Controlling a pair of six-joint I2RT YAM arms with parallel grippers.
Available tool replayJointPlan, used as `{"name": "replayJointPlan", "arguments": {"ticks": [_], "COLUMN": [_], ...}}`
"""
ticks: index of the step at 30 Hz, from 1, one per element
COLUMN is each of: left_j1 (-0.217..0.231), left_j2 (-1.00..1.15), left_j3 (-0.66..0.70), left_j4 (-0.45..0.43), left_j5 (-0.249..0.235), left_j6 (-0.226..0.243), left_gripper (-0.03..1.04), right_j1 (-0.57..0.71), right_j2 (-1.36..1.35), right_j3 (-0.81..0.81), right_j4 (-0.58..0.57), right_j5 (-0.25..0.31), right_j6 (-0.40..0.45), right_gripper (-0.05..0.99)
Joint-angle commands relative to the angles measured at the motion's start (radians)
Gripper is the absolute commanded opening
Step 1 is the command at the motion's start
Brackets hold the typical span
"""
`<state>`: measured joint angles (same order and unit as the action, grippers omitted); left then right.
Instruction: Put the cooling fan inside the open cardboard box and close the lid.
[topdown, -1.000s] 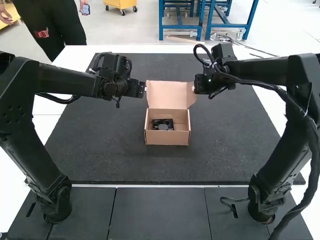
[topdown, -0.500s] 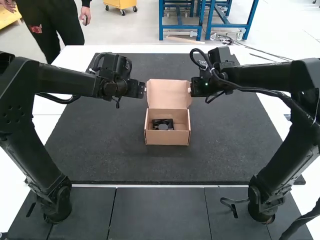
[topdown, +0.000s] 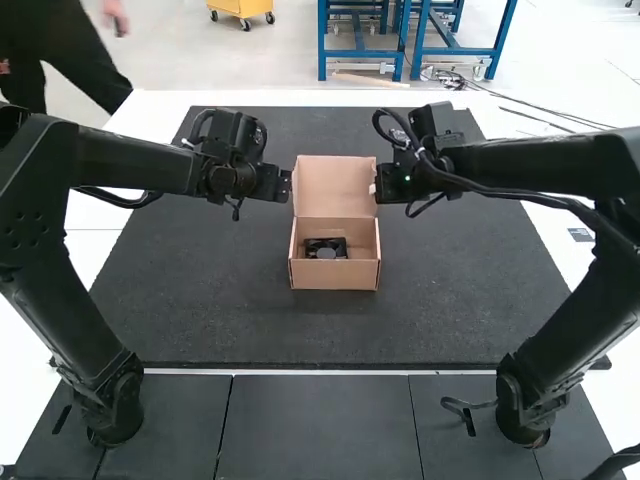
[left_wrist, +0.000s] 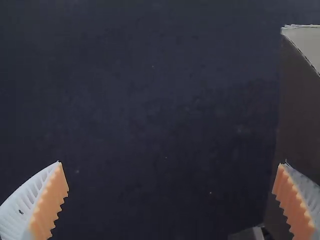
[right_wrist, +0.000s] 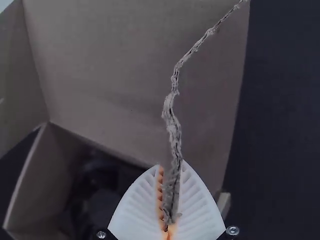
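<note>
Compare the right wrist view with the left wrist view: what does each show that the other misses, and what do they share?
Only the right wrist view: the right hand shut on the lid's side flap, and the cooling fan dim inside the box. Only the left wrist view: the left hand, open over the mat, holding nothing. Both: brown cardboard and the black mat.

High camera looks down; both wrist cameras closely share the box (topdown: 335, 272).

Even overhead light brightens the white counter (topdown: 98, 235); the brown cardboard box (topdown: 335, 262) casts barely a shadow on the black foam mat (topdown: 450, 290). The left wrist view is dim, and the box's inside lies in shade.
</note>
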<state>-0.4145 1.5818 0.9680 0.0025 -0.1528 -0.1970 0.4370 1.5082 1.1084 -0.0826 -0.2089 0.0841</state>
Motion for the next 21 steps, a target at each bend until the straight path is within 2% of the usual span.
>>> {"name": "replayJointPlan", "arguments": {"ticks": [1,8,11,16,21], "left_j1": [-0.006,-0.006,-0.006,-0.012,-0.040], "left_j2": [-0.055,-0.095,-0.108,-0.129,-0.140], "left_j3": [-0.009,-0.045,-0.061,-0.091,-0.118], "left_j4": [0.002,-0.004,-0.004,-0.006,0.002], "left_j5": [0.009,0.012,0.027,0.038,0.039], "left_j6": [-0.002,-0.002,-0.007,-0.007,-0.007], "left_gripper": [0.97,0.97,0.97,0.97,0.97], "right_j1": [0.037,0.037,0.037,0.042,0.058], "right_j2": [0.010,-0.028,-0.048,-0.098,-0.134], "right_j3": [-0.047,-0.091,-0.119,-0.183,-0.240], "right_j4": [-0.028,-0.025,-0.016,0.057,0.122], "right_j5": [-0.049,-0.040,-0.040,-0.032,-0.027], "right_j6": [0.016,0.016,0.016,0.020,0.036], "right_gripper": [0.01,0.01,0.01,0.00,-0.01]}}
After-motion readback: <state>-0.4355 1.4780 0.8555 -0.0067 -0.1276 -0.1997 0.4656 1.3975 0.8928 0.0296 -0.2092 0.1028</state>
